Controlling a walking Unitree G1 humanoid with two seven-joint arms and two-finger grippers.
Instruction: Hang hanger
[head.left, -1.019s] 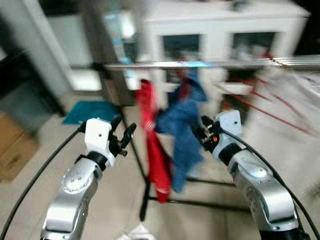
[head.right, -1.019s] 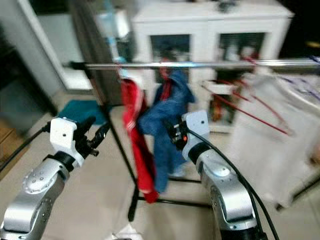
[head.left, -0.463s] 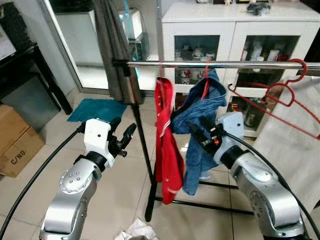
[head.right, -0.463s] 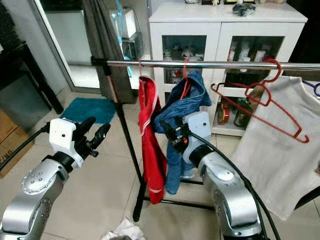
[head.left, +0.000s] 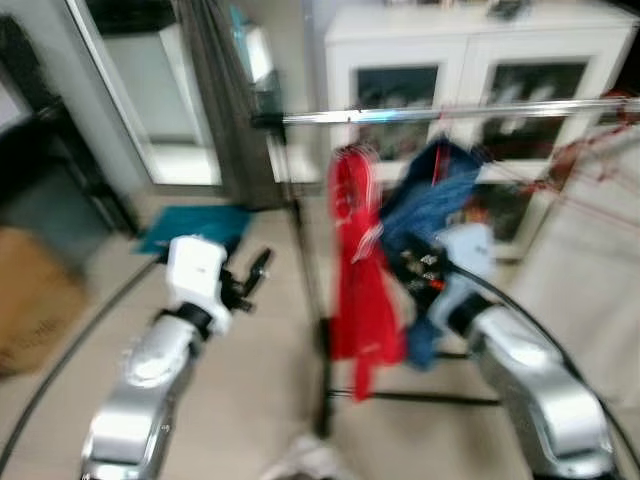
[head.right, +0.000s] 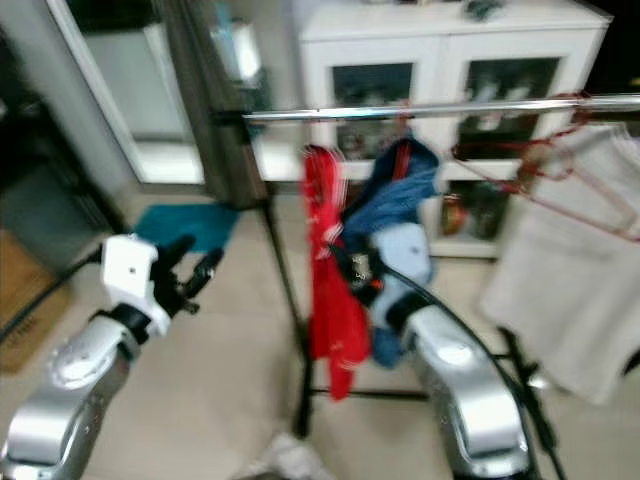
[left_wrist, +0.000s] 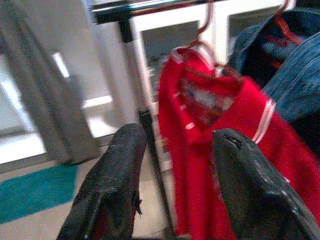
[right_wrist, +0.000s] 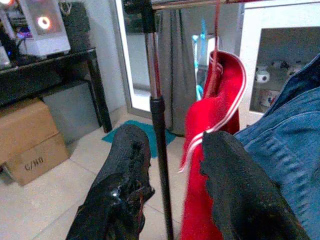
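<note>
A steel clothes rail (head.left: 450, 112) runs across in front of me. On it hang a red shirt (head.left: 362, 270) and a blue denim garment (head.left: 430, 200), each on a red hanger (left_wrist: 207, 20). An empty red hanger (head.right: 540, 160) hangs further right on the rail. My left gripper (head.left: 250, 280) is raised to the left of the rail's upright pole (head.left: 310, 300), open and empty. My right gripper (head.right: 355, 272) is open and empty too, just in front of the denim and beside the red shirt (right_wrist: 210, 125).
A white glass-door cabinet (head.left: 480, 40) stands behind the rail. A white cloth (head.right: 570, 290) hangs at the right. A teal mat (head.left: 195, 225), a cardboard box (head.left: 35, 295) and a crumpled white cloth (head.left: 310, 460) are on the tiled floor. A grey curtain (head.left: 215, 90) hangs at the back left.
The whole picture has shifted a little and turned blurred, so the camera moved. Both arms keep the same raised pose, with their grippers open.
</note>
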